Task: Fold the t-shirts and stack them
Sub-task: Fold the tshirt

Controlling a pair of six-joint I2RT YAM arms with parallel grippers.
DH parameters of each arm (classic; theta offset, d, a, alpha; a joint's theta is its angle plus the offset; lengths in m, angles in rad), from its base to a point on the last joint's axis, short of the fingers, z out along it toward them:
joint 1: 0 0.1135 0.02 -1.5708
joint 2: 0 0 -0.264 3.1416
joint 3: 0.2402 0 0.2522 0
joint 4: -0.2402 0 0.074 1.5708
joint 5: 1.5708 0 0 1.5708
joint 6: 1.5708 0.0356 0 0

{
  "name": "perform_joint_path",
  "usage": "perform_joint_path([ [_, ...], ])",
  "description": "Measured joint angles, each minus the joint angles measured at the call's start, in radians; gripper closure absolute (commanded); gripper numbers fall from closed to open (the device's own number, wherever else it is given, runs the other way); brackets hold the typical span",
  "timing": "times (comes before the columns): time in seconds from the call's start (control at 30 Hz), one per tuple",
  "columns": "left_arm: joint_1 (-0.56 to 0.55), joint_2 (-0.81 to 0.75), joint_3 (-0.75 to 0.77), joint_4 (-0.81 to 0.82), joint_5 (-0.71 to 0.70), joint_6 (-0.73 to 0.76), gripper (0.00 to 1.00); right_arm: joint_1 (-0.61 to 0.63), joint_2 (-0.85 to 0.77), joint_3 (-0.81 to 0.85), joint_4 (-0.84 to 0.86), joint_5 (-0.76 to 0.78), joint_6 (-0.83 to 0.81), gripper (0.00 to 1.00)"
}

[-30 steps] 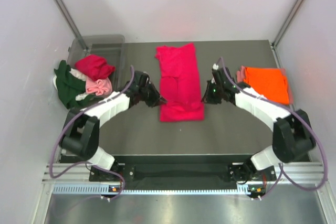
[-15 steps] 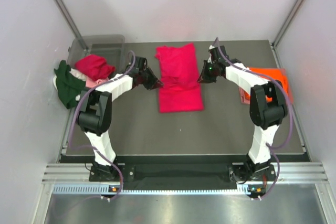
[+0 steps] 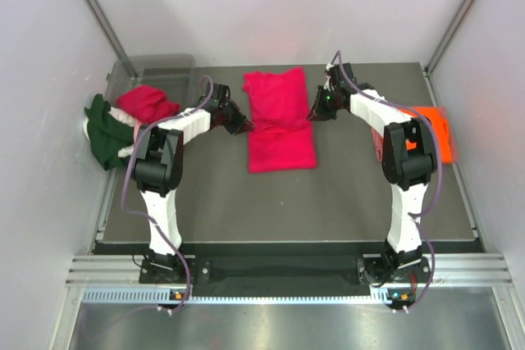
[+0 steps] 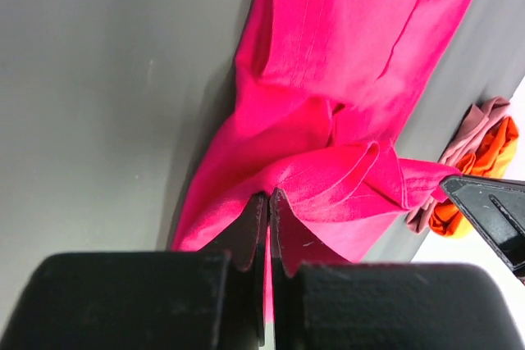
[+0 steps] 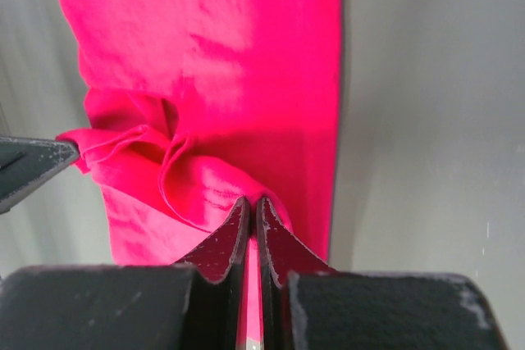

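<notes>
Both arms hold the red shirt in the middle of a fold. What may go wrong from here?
1. The left fingers and right fingers pinch only thin edges of the pinkish-red shirt; one edge may slip out, leaving a crooked fold.
2. Cloth is bunched between the two grips; it may be pressed in as a crease.
3. The right arm passes over the orange shirt and might drag it when it moves.

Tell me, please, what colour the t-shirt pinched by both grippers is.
Plain pinkish red; the soft cloth t-shirt shows best in the left wrist view.
</notes>
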Motion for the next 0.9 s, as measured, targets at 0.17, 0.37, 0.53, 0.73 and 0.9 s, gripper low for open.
perform_joint_path([
  [0.17, 0.01, 0.017, 0.037, -0.002, 0.001, 0.01, 0.64, -0.002, 0.045, 0.071, -0.001, -0.002, 0.001, 0.8],
  [0.37, 0.02, 0.037, 0.118, -0.017, -0.006, 0.054, 0.33, -0.007, 0.047, 0.068, 0.013, 0.05, -0.014, 0.49],
  [0.53, 0.021, -0.066, 0.012, -0.038, -0.055, 0.109, 0.3, -0.008, -0.086, -0.117, 0.039, 0.111, -0.027, 0.48],
  [0.73, 0.019, -0.278, -0.218, -0.048, -0.058, 0.163, 0.23, -0.008, -0.399, -0.498, 0.117, 0.13, -0.035, 0.43],
  [0.9, 0.01, -0.434, -0.39, -0.043, -0.061, 0.203, 0.01, -0.008, -0.558, -0.686, 0.173, 0.137, -0.027, 0.03],
])
